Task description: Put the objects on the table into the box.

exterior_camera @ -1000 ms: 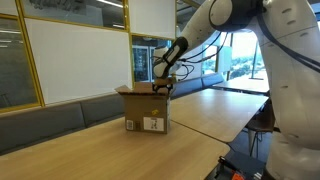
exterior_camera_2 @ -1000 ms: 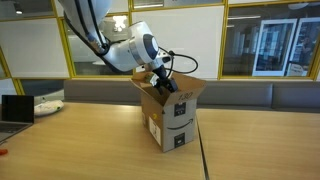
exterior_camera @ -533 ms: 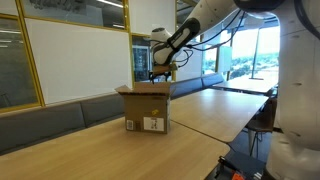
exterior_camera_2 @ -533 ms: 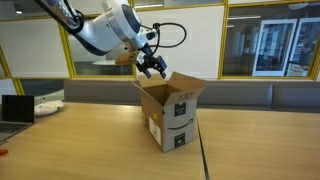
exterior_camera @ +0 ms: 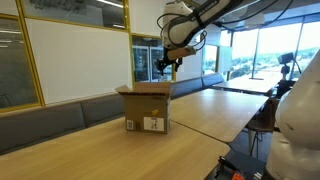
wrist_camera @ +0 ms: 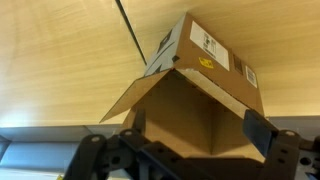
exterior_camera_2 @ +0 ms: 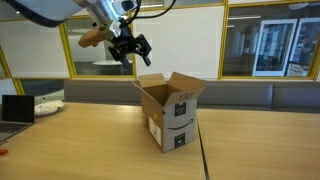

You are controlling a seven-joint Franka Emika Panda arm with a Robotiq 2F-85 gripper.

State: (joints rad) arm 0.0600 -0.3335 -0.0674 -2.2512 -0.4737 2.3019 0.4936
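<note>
The brown cardboard box point(exterior_camera: 148, 108) point(exterior_camera_2: 172, 112) stands on the light wood table point(exterior_camera: 205, 128) point(exterior_camera_2: 95, 145) with its top flaps spread open. My gripper point(exterior_camera: 168, 68) point(exterior_camera_2: 130, 48) hangs well above it, open, with nothing between its fingers. In the wrist view the gripper point(wrist_camera: 195, 135) looks at an angle into the box point(wrist_camera: 205, 55), whose inside is in shadow. The objects do not show on the tabletop or inside the box in any view.
A seam point(wrist_camera: 128, 35) runs across the tabletop beside the box. In an exterior view a laptop point(exterior_camera_2: 12, 108) and a white item point(exterior_camera_2: 46, 104) lie at the far left. A bench point(exterior_camera: 60, 112) and glass walls run behind the table.
My gripper has risen from the box's opening to well above it and drifted sideways. Its jaws opened the last bit. The box has not moved.
</note>
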